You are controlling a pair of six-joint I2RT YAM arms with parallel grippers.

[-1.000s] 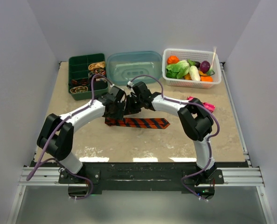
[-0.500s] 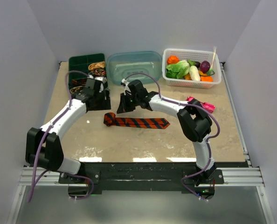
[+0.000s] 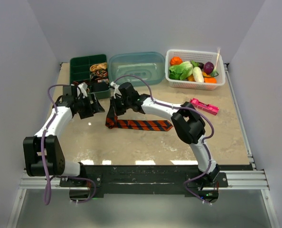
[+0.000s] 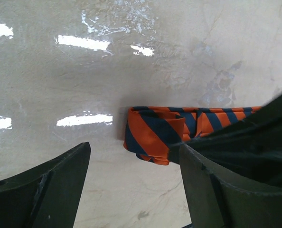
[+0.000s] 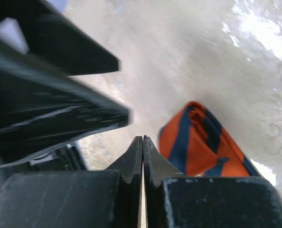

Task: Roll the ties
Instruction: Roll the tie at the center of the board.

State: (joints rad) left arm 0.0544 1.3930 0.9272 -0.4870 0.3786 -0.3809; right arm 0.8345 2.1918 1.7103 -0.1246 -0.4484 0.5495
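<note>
Orange striped tie (image 3: 141, 125): flat on the desk (image 3: 131, 145), mid-surface, its left end folded over.
Right tool (image 5: 142, 140): fingers pressed tight together, nothing seen between them, folded tie end just beside the tips.
Left tool (image 4: 131, 147): spread wide and empty, the folded end right ahead of the gap.
Coiled ties (image 3: 99, 71): back left, in the green tray (image 3: 79, 64).

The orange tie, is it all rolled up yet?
Not yet. Some rolled ties already sit in the green box. The orange tie has only its end folded over; the rest lies flat. The right hand is shut beside that end, the left hand open. Most rolling is left.
</note>
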